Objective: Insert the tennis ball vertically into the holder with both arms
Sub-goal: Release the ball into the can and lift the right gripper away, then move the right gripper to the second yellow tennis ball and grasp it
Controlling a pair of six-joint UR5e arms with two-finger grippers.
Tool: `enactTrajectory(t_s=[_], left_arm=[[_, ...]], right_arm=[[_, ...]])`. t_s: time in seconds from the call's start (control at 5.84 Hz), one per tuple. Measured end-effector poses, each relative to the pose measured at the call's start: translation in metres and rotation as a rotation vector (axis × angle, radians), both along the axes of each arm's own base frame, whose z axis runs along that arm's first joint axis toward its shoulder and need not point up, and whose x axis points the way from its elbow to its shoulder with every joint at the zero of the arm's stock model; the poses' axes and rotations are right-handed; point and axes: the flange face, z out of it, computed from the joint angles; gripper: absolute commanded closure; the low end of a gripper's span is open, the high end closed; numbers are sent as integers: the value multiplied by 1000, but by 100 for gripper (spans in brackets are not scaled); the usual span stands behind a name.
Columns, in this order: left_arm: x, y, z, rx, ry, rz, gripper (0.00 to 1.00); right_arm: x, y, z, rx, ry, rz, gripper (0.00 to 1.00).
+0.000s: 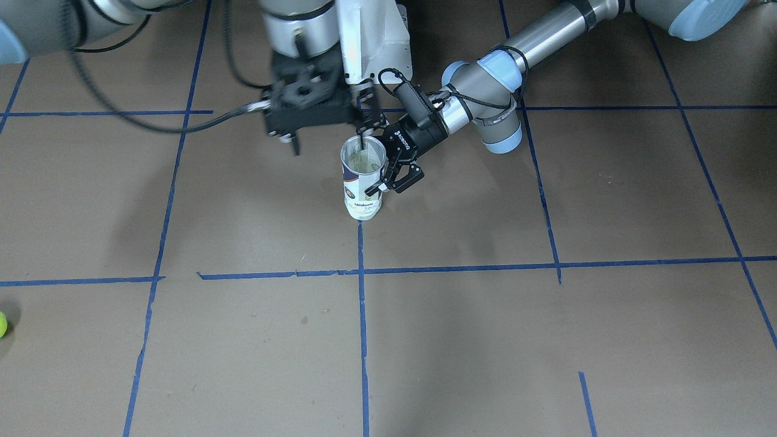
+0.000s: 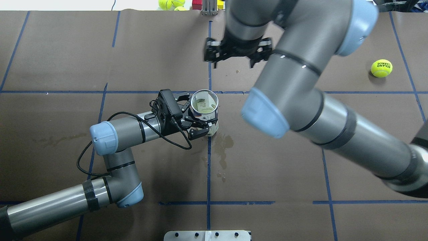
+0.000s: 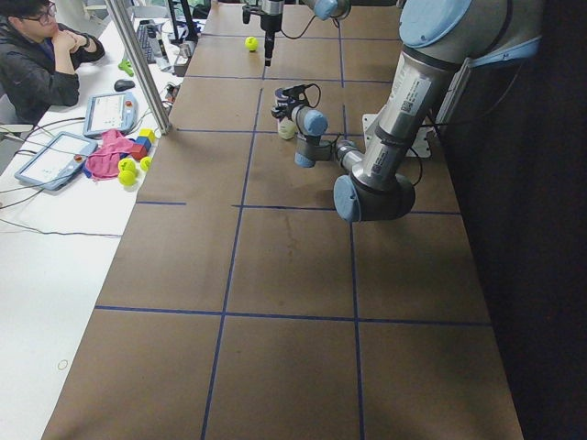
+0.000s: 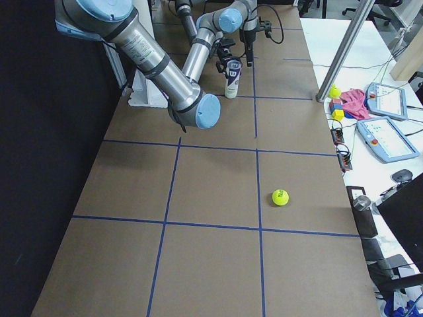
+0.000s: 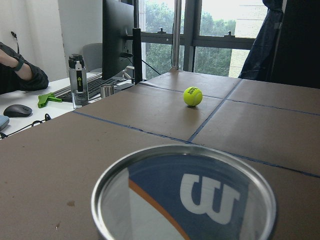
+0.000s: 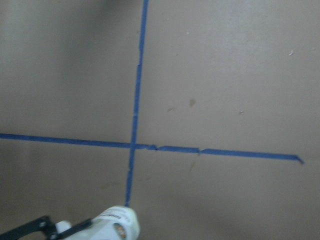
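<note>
holder point(image 2: 204, 106) standing upright mid-table on a blue tape line, left gripper point(image 2: 196, 117) clamped round its side, right gripper point(image 2: 234, 50) raised just beyond, fingers apart, empty, tennis ball point(image 2: 381, 68) lying far right

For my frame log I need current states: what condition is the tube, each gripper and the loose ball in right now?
holder: upright on the table, top open, gripped at its side.
left gripper: shut on the holder.
right gripper: open, empty, up off the table.
tennis ball: lying loose on the table, away from both grippers.
</note>
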Motion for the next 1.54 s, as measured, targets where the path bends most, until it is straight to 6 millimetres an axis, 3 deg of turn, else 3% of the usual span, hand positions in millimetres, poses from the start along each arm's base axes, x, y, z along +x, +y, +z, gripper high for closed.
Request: enactTrajectory(t_s=[0.34,0.68,0.86,1.2,1.37,1.54], left_arm=[[0,0,1,0,-1,0,15],[-1,1,2,0,1,0,15],[-1,1,2,1,2,1,15],[-1,1,2,1,3,1,15],[-1,1,2,1,3,1,15],[-1,1,2,1,2,1,15]], right_arm=[[83,-50,85,81,81,-73,0],[180,-80,194,185,117,-187,0],[219,-91,256,233,134,-252,0],[260,-117,387,330,105,-310,0],[266,-124,450,364,101,-318,0],[268,-124,494,369,103,-324,0]])
